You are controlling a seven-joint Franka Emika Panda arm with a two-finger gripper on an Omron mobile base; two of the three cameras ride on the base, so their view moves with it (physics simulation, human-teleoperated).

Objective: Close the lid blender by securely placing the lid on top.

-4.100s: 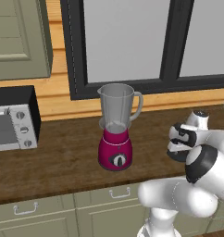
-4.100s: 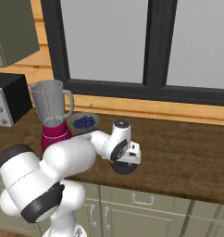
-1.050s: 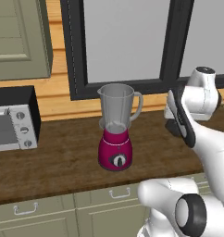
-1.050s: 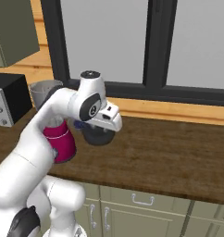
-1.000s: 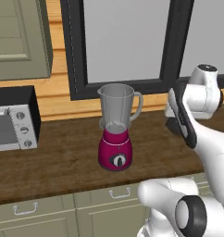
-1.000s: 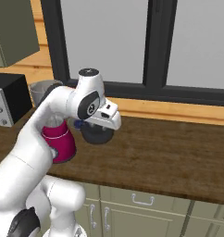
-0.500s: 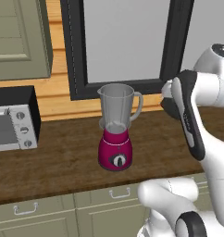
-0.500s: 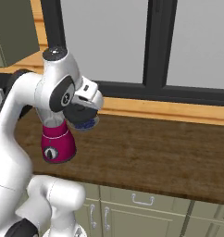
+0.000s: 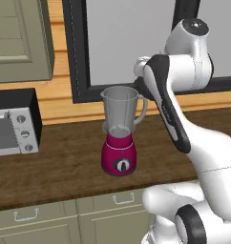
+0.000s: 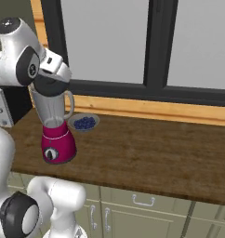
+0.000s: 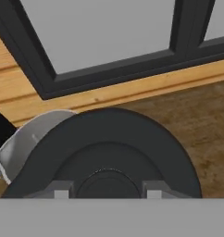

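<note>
Left and right base views look forward and down from behind the arm, sharing the blender (image 9: 120, 138) on the tabletop (image 10: 156, 153). Hand view sits close above the lid (image 11: 109, 152), facing the window (image 11: 104, 32).

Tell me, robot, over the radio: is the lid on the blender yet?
Jaws shut on the lid. Lid just above the blender jar mouth, off-centre, not seated. Nothing blocking.

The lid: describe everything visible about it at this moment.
The lid is a round black disc, matte, with a low central knob seen in the hand view. The gripper holds it from above, tilted, at the mouth of the blender jar, slightly off toward the handle side. Whether it already touches the rim cannot be told.
</note>
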